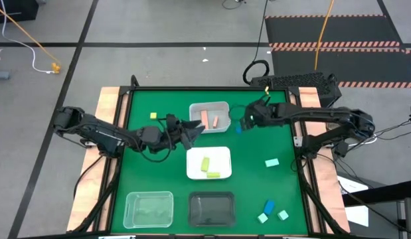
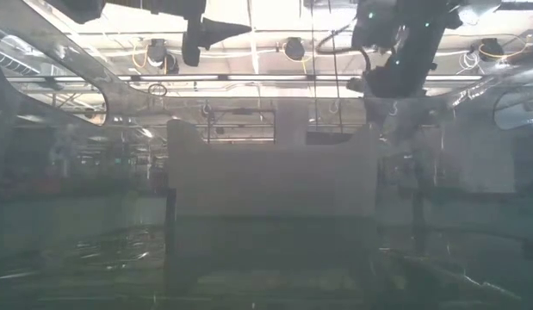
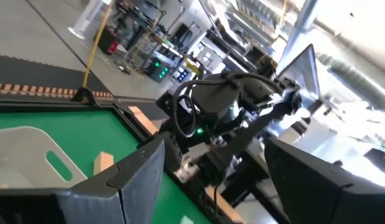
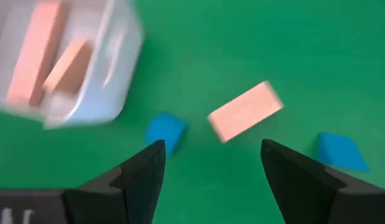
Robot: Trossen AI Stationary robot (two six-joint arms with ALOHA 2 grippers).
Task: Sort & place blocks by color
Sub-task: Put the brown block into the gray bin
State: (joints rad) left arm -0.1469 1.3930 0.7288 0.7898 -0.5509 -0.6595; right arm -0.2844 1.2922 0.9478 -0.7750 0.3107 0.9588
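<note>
My right gripper hangs open above the table, just right of the far tray. Its wrist view shows the open fingers over a loose salmon block and two blue blocks, all lying flat on the green mat. The far tray holds two salmon blocks. My left gripper stands open and empty by that tray's near-left corner, pointing about level toward the right arm. Two yellow-green blocks lie in the white tray.
A clear tray and a black tray stand at the near edge. A yellow-green block lies far left, a mint block right of the white tray, and a blue and two mint blocks near right.
</note>
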